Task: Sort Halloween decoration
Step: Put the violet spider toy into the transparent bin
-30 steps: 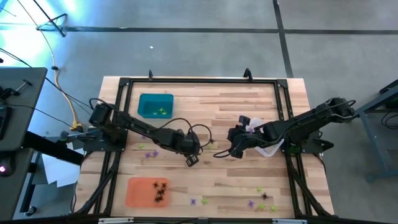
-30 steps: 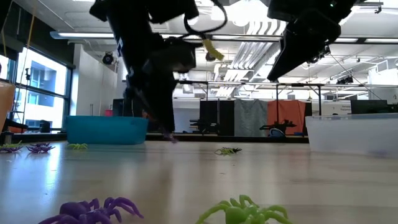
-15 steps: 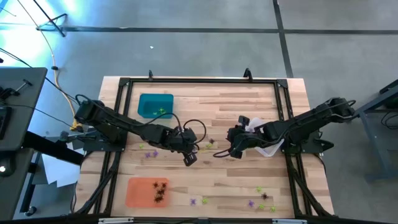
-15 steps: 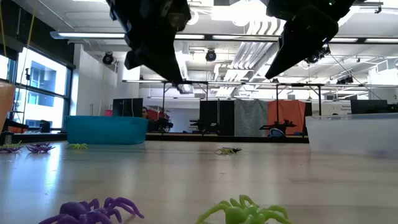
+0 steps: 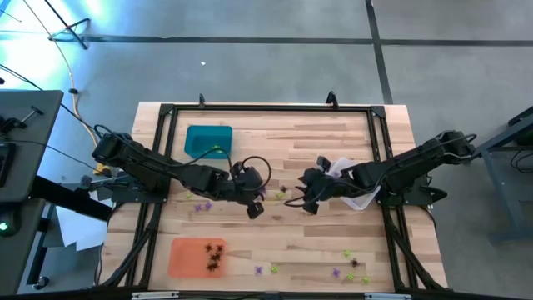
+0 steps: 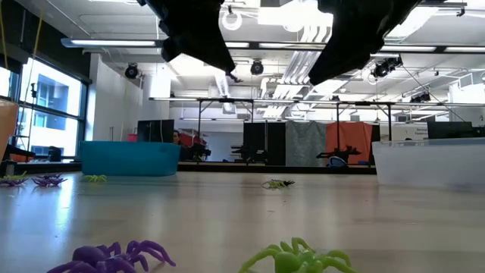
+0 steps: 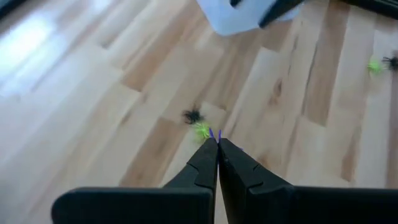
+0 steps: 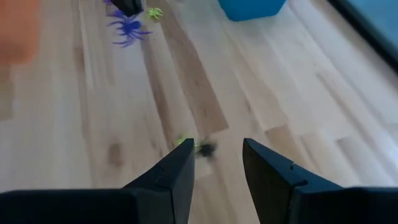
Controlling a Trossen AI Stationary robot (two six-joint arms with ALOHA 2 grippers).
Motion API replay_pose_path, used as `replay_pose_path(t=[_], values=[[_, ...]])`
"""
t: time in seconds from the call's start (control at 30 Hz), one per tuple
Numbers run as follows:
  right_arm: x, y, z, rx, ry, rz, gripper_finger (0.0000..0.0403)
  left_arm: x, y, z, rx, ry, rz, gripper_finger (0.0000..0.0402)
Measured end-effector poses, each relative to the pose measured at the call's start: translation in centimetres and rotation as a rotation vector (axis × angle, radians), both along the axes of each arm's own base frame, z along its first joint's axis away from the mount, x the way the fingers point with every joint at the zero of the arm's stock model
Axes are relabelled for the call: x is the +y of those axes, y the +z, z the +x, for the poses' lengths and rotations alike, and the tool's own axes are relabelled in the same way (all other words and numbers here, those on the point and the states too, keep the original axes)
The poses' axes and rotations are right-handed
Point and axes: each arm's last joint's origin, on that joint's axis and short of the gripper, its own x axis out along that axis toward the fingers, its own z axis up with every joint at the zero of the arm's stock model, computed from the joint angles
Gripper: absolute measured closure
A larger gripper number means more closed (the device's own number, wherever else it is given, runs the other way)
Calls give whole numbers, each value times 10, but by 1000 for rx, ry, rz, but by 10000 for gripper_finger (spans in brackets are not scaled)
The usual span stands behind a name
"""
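Observation:
Tiny spider-like Halloween decoration pieces lie scattered on the wooden table: a yellow-green [image 7: 201, 129] and a black one [image 7: 192, 116] at mid-table, purple ones [image 5: 200, 205] to the left, and a mixed group [image 5: 350, 265] at the near right. My left gripper [image 5: 260, 197] hovers above mid-table, shut on a purple piece [image 7: 214, 133]. My right gripper [image 8: 217, 155] stands open above the same yellow-green and black pair, touching nothing. Black pieces [image 5: 215, 257] lie in the orange tray [image 5: 183, 256] and yellow-green ones in the teal tray [image 5: 204, 140]. My left gripper pinches the purple piece between its two fingertips. Only two thin purple legs [image 7: 216, 134] stick out past the tips; the fingers hide the rest. The fingers slant down toward the table's right side, and the piece is lifted clear of the table.
A clear tray [image 5: 360, 198] sits under my right arm at the right. A black frame [image 5: 266, 108] runs around the tabletop. A purple and a yellow-green piece lie between the orange tray and the near-right group. In the low view a purple [image 6: 114, 256] and a yellow-green piece [image 6: 295, 259] lie close to the camera.
My left gripper has risen from the tabletop with the purple piece, staying shut; in the low view its fingers have climbed from the table surface to the picture's top. It has also tipped toward level. My right gripper has turned a little in place.

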Motion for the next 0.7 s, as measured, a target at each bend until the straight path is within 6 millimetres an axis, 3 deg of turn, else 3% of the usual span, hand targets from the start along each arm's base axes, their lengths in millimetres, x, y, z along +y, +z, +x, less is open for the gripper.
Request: replay_pose_path(t=[0.23, 0.5, 0.7], values=[[3, 2, 3, -34, 38, 104, 272, 6, 5, 5, -51, 30, 105, 402], [-6, 7, 8, -144, -145, 210, 272, 7, 7, 6, -82, 54, 152, 402], [-12, 6, 10, -133, -140, 246, 272, 7, 8, 6, -83, 63, 160, 402]])
